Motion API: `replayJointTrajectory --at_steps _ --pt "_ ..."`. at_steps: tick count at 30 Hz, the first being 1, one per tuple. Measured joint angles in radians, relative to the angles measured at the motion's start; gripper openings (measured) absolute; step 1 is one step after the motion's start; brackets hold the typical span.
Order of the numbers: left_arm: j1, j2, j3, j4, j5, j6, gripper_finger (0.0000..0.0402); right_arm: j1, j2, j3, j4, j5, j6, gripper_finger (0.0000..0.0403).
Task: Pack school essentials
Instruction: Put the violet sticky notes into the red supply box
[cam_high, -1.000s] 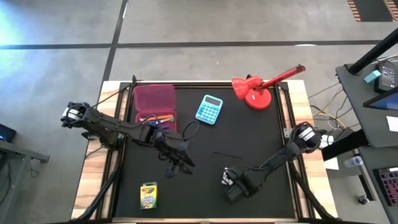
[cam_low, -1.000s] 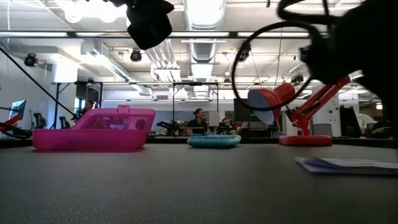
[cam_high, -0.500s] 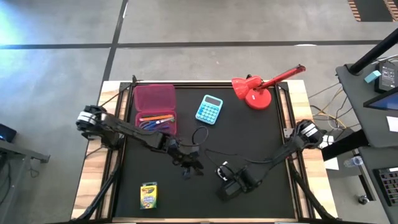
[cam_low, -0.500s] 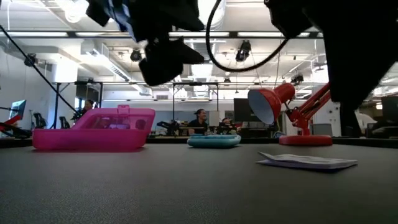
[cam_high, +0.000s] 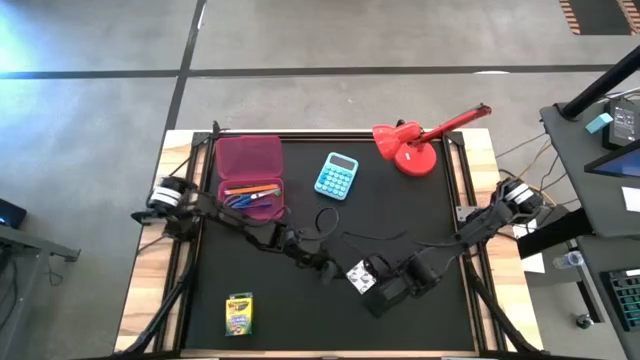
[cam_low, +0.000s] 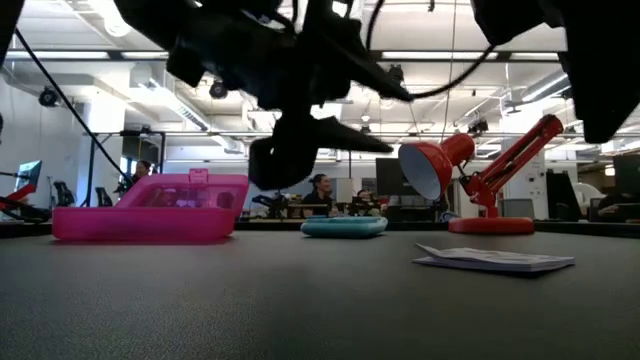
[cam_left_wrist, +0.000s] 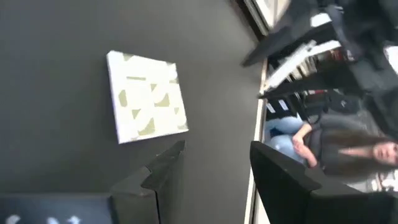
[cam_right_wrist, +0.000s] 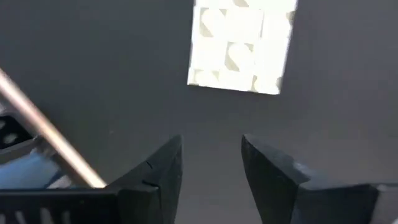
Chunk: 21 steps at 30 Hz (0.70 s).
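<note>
Nearest the front edge, the yellow-green crayon box (cam_high: 239, 314) lies alone on the black mat (cam_high: 430, 220), untouched; its label is too small to read.

Mid-table: the white patterned square (cam_high: 360, 277) lies flat on the mat. A second ago the right gripper (cam_high: 385, 293) sat over it near the front; now that gripper has backed off just beside it, fingers parted with nothing between them, so it looks to have let go. The left gripper (cam_high: 322, 268) has travelled across from the case side and now sits just short of the square, fingers apart, empty. My read: a handover by set-down, the left arm lined up to take the square to the case.

Farther back, the open pink case (cam_high: 250, 175) already holds orange pencils and a blue pen. Beyond: turquoise calculator (cam_high: 337, 176), red lamp (cam_high: 415, 141). No writing legible anywhere.
</note>
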Motion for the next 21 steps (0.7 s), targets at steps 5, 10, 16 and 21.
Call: replayJointTrajectory --at_steps 5,10,16,21 --pt "0.000 0.052 0.026 -0.004 -0.032 -0.093 0.0162 -0.009 -0.085 -0.146 0.180 -0.028 -0.031 0.0169" --pt "0.000 0.080 0.036 0.000 -0.063 -0.152 0.0162 -0.021 -0.172 -0.355 0.420 -0.040 0.017 0.0175" --pt "-0.001 0.084 0.036 0.004 -0.098 -0.205 0.0162 -0.045 -0.254 -0.555 0.668 -0.017 0.140 0.0176" --pt "-0.003 0.085 0.036 -0.001 -0.104 -0.232 0.0162 -0.073 -0.279 -0.633 0.698 0.016 0.174 0.0176"
